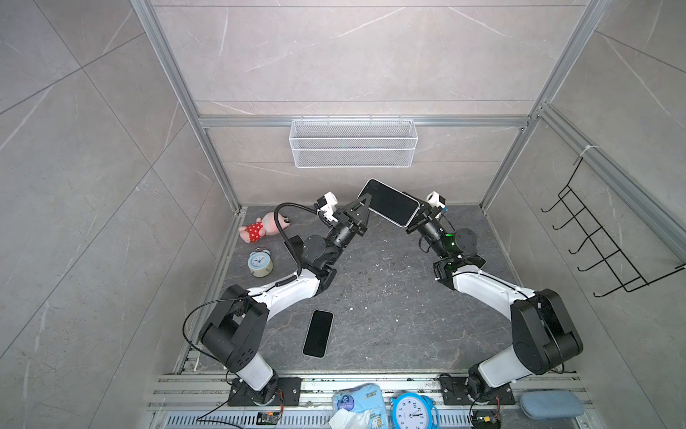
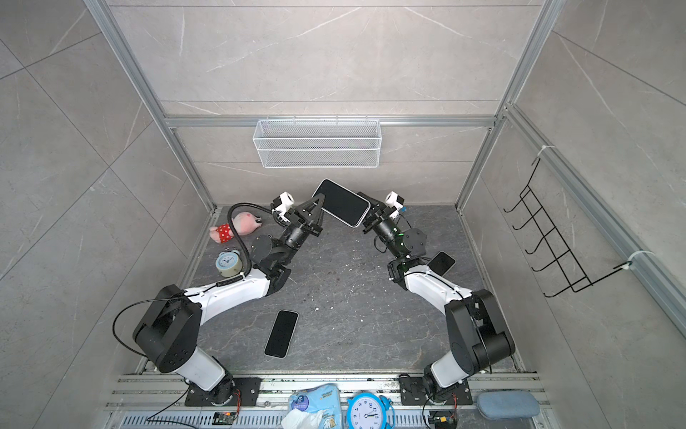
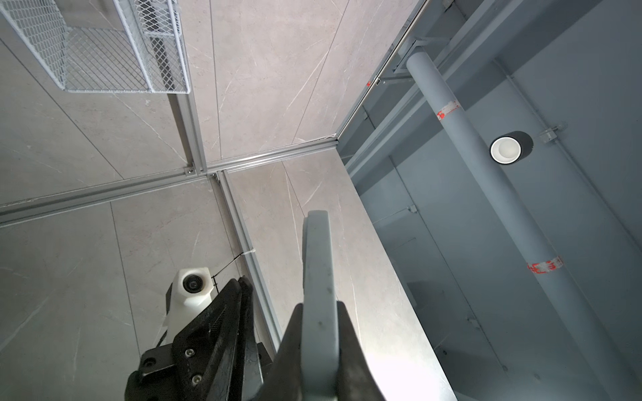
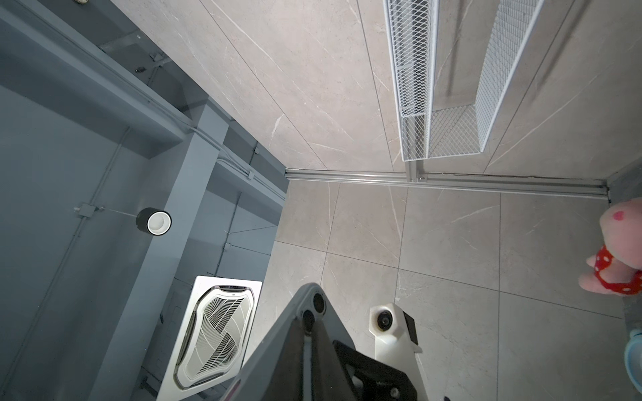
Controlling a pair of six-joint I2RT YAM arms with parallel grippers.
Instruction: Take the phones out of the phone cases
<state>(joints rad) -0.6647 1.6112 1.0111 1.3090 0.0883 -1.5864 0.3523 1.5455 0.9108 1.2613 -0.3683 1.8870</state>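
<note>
A phone (image 1: 389, 202) (image 2: 341, 202) with a dark screen sits in a pale grey phone case (image 1: 402, 224) and is held tilted in the air at the back centre, between both arms. My left gripper (image 1: 365, 208) (image 2: 319, 206) is at its left end. In the left wrist view that gripper (image 3: 319, 312) is shut on the case's edge (image 3: 318, 260). My right gripper (image 1: 418, 217) (image 2: 371, 215) is at the right end. In the right wrist view its jaws (image 4: 307, 333) are nearly together on a thin pale strip of the case (image 4: 267, 347), whose back shows camera holes.
A second dark phone (image 1: 318, 333) lies flat on the table near the front. Another dark slab (image 2: 441, 263) lies by the right arm. A pink plush (image 1: 260, 228) and a small clock (image 1: 260, 263) sit at the left. A wire basket (image 1: 352, 143) hangs on the back wall.
</note>
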